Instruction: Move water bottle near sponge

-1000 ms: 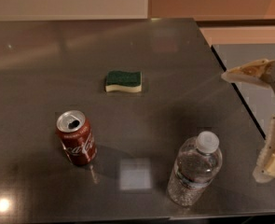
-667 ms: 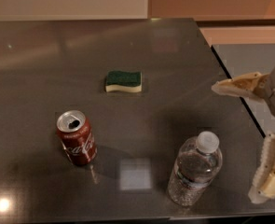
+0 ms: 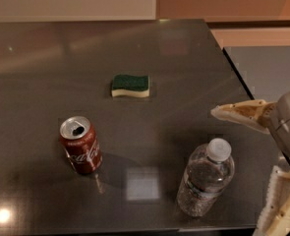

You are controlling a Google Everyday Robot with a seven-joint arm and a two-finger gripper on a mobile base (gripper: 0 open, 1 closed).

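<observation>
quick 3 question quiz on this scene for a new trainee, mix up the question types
1. True or false: the water bottle lies on its side, touching the sponge.
2. Where is the gripper? A) shut on the sponge B) open, at the right, beside the bottle C) over the table's far left corner
3. Fill in: the opened red ___ stands left of the bottle.
Key: 1 false, it stands upright, well apart from the sponge; 2 B; 3 can.
</observation>
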